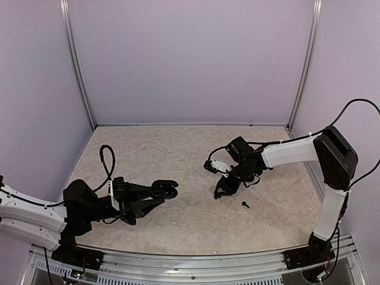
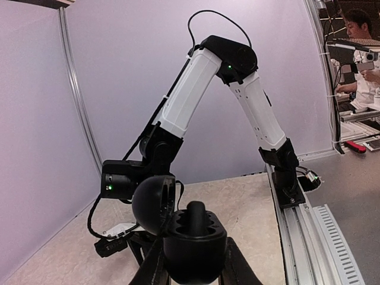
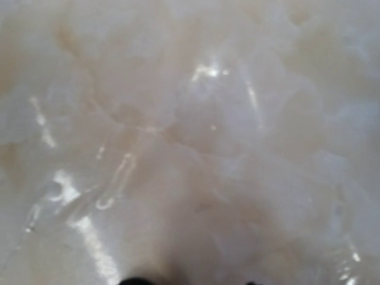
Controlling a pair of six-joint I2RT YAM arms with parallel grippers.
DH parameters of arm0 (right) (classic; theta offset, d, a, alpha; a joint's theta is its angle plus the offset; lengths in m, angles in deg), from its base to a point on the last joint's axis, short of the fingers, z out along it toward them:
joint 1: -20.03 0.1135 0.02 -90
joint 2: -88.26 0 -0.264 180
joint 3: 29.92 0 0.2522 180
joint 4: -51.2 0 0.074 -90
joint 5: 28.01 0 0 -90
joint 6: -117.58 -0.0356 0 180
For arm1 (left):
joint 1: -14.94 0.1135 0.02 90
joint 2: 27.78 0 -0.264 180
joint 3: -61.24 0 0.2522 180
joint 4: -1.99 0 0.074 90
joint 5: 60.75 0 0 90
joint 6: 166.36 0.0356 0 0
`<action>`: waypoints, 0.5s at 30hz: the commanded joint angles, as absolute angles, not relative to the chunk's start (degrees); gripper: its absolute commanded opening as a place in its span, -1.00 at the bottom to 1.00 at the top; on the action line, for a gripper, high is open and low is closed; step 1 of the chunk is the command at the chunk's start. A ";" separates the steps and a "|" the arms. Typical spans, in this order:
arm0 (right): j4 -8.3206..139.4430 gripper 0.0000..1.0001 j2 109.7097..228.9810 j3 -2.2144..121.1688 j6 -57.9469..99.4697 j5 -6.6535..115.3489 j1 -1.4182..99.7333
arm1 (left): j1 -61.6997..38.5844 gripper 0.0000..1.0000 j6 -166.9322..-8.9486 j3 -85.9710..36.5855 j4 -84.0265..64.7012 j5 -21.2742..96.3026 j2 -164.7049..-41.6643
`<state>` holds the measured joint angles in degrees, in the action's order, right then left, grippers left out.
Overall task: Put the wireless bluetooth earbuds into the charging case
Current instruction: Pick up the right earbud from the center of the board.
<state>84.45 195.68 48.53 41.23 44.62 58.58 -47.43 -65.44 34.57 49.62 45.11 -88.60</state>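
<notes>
Two fingers [image 2: 153, 268] of the left gripper [image 1: 163, 192] are closed narrow on the charging case [image 2: 195, 249], one on each side of its lower body. The case is held clear of the worktop [image 1: 178, 154], over the near edge and left of centre. Its hinged lid [image 2: 152, 205] stands open and tilted to one side. The seated earbud [image 2: 196, 215], a rounded black knob, stands upright in a well of the case. The rest of the case interior is too dark to resolve.

The right gripper [image 1: 223, 188] points down at the worktop, right of centre and about midway between the far and near edges. Its wrist view shows only blurred marbled surface, with the dark fingertips barely entering at the bottom. The spread of its fingers cannot be determined from either view.

The loose earbud [image 1: 245, 205] lies on the worktop just beside the right gripper, on its near-right side, apart from the fingers. It is well apart from the charging case.
</notes>
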 commanded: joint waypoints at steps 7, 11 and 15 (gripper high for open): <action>87.47 -0.23 197.27 48.59 42.41 41.38 58.71 | -47.01 -0.97 -65.29 34.56 52.13 44.77 -88.29; 87.86 -0.33 196.38 48.02 42.48 40.55 58.63 | -47.02 -0.97 -65.29 34.64 51.97 44.72 -88.08; 88.58 -0.49 195.98 47.76 42.64 39.59 58.79 | -47.02 -0.97 -65.23 34.55 52.12 44.80 -88.22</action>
<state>85.68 195.75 48.51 41.66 41.17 58.58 -47.43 -65.44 34.59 49.97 45.11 -88.57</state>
